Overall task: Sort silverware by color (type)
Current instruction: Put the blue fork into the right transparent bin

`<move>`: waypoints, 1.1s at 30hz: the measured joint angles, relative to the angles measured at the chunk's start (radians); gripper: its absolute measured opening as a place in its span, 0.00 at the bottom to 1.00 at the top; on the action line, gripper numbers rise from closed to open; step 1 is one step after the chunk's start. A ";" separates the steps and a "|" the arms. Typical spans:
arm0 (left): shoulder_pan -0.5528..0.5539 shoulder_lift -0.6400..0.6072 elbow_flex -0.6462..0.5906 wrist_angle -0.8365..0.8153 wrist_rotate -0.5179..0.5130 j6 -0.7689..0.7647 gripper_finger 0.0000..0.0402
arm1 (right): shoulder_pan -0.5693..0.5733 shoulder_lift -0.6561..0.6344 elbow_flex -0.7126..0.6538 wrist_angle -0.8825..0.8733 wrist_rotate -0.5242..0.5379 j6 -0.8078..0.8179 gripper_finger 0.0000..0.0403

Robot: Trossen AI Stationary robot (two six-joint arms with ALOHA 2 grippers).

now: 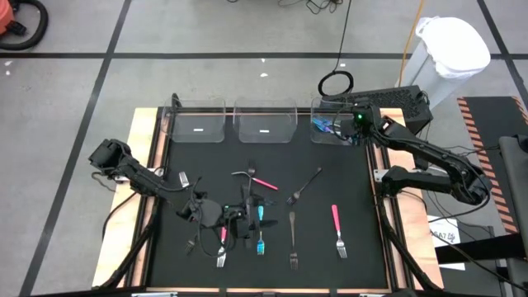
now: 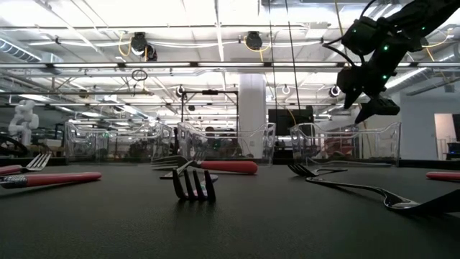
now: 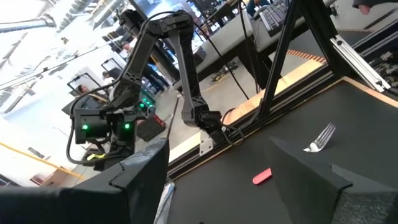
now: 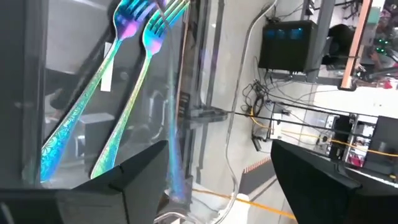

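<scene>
Over right bin: right gripper (image 1: 353, 132) jaws open, two teal forks (image 4: 106, 99) lying below inside.
Left gripper (image 1: 191, 208): jaws open, low over surface (image 1: 346, 181); scattered silverware (image 1: 293, 239) beside, clear room toward right edge.

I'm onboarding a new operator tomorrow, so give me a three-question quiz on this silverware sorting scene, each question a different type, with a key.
1. True or false: the right pincer is above the rightmost clear bin.
2. Multiple choice: what lies in that bin, by the right wrist view? A) two black spoons B) iridescent teal forks C) one pink fork
3. Fill in: the left pincer is low over the mat's ____ side, near a cluster of cutlery.

Key
1. True; its jaws stand open with nothing between them.
2. B
3. left; its jaws are open too. A lone pink-handled fork lies apart towards the right.
</scene>
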 joint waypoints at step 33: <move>-0.006 0.000 0.000 -0.005 -0.018 -0.001 0.68 | 0.044 -0.224 0.000 0.034 -0.111 0.071 0.65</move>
